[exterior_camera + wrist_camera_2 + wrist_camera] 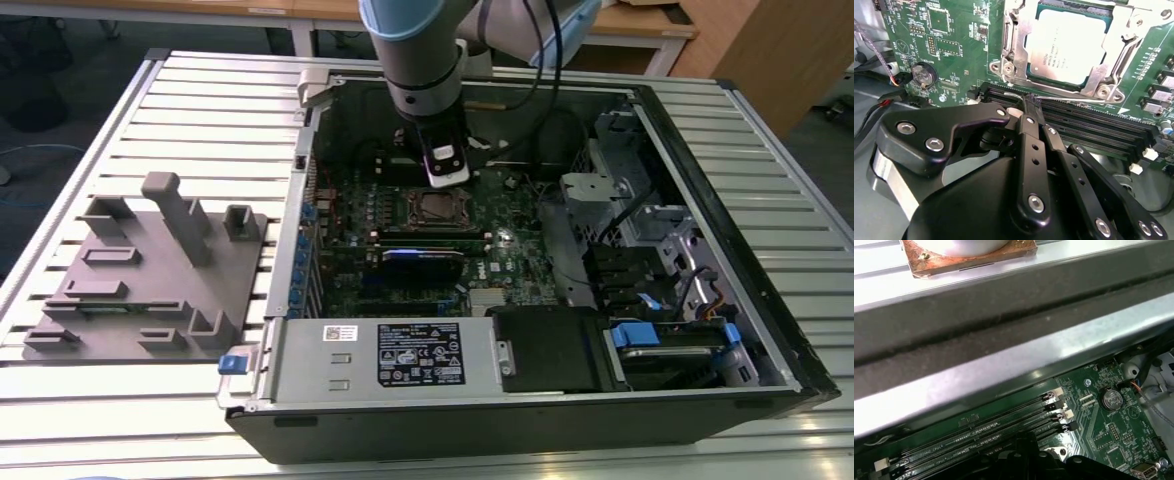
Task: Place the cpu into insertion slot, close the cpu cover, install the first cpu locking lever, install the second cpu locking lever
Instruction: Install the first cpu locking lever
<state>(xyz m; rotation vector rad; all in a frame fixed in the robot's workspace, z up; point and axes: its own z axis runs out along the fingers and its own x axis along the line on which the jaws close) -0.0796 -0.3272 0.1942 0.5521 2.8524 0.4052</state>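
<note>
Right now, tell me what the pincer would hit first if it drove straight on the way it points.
The thin locking lever: the pincer looks shut on it now. Past that wire, probably the black memory slots beside the cpu cover; depth is unclear.

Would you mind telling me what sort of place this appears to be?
Probably a robotics lab or workshop: an open computer case lies on a slatted metal table, a grey fixture block sits beside it, and wooden desks stand behind.
</note>
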